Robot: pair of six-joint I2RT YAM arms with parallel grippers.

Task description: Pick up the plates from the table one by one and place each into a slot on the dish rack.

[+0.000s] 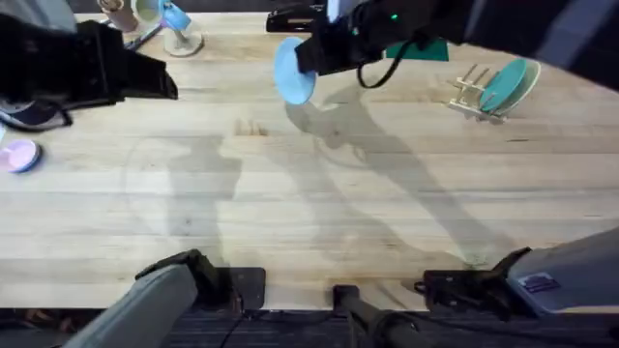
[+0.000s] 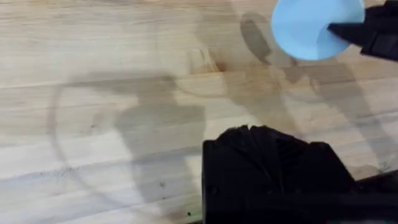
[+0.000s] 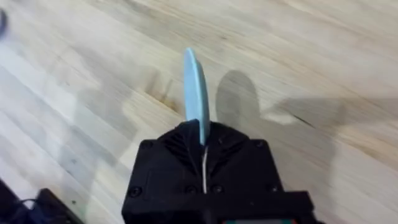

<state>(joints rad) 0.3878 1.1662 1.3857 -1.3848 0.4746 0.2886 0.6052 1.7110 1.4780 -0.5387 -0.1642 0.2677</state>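
The right arm reaches from its base at the near right corner across to the far middle of the table [image 1: 319, 203], where the right end effector [image 1: 308, 60] grasps the light blue plate [image 1: 293, 71] by its rim and holds it above the wood, with the plate's shadow on the planks just nearer. In the right wrist view the same plate [image 3: 195, 87] stands edge-on, pinched between the closed black fingers [image 3: 186, 140] of that end effector [image 3: 202, 134], clear of the table surface below it. The left wrist view shows the plate [image 2: 308, 26] as a flat round disc with the right end effector's dark fingertip [image 2: 351, 32] pressed on its edge. The teal plate [image 1: 506, 85] stands upright in the dish rack [image 1: 474, 92], leaning between the thin dowel pegs near the far right corner of the table. The left end effector [image 2: 273, 162] hangs over bare wood on the left half of the table; its fingers are together. A small pink disc [image 1: 19, 155] lies near the left edge. A small blue tag sits on the right arm's casing [image 1: 539, 283] at the near edge, its writing too small to read; no other writing or brand can be made out.
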